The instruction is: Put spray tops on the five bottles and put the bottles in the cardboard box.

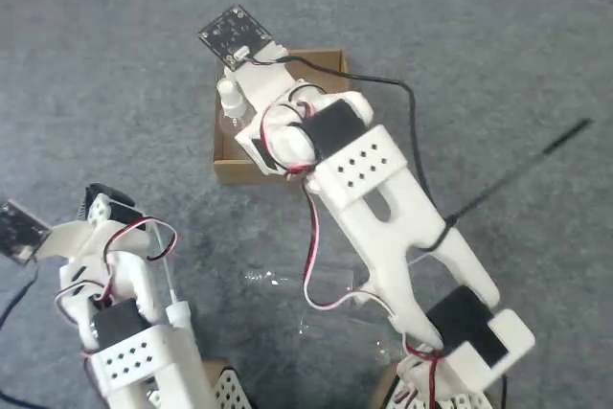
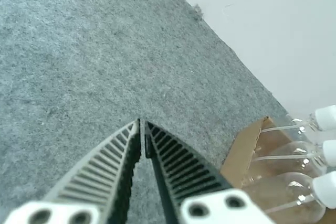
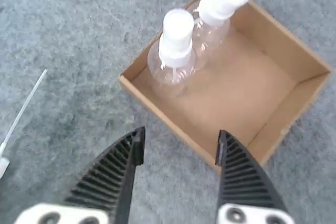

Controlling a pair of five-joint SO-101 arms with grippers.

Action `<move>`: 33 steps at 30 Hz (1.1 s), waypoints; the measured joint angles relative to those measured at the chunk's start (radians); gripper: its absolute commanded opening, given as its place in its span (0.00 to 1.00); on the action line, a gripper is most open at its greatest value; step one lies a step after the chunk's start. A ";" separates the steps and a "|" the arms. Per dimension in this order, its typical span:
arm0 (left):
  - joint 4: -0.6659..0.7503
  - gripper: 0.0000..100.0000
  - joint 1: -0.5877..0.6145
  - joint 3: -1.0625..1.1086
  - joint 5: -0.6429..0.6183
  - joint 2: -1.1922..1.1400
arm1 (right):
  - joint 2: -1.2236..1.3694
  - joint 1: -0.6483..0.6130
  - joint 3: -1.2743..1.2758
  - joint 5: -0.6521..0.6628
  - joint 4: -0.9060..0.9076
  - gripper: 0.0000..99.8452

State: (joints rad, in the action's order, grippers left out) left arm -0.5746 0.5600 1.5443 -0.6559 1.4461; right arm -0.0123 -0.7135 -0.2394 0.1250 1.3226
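Bottles (image 3: pixel 176 64) with white spray tops (image 3: pixel 178 24) stood inside the cardboard box (image 3: pixel 252 93) along one wall, right gripper (image 3: pixel 180 132) hung above the box, jaws spread apart, left gripper (image 2: pixel 143 124) closed together over grey carpet (image 2: pixel 79 51)

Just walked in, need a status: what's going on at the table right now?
The right gripper hangs open and empty above one edge of the cardboard box. Three bottles with spray tops on stand along one side of the box. The left gripper is shut on nothing, over the grey mat away from the box. A loose spray top tube lies on the mat, so the job looks partly done.
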 measured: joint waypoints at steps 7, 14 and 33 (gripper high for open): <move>0.000 0.01 0.023 0.000 0.000 0.000 | -0.081 0.000 0.000 0.002 0.132 0.15; 0.000 0.01 0.043 0.000 0.000 0.000 | -0.160 0.000 0.000 0.003 0.229 0.15; 0.000 0.01 0.041 0.012 0.000 0.000 | -0.276 -0.002 0.000 0.003 0.413 0.15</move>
State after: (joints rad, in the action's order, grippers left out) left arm -0.5746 0.6015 1.5566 -0.6559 1.4461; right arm -0.2885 -0.7150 -0.2394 0.1281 1.7354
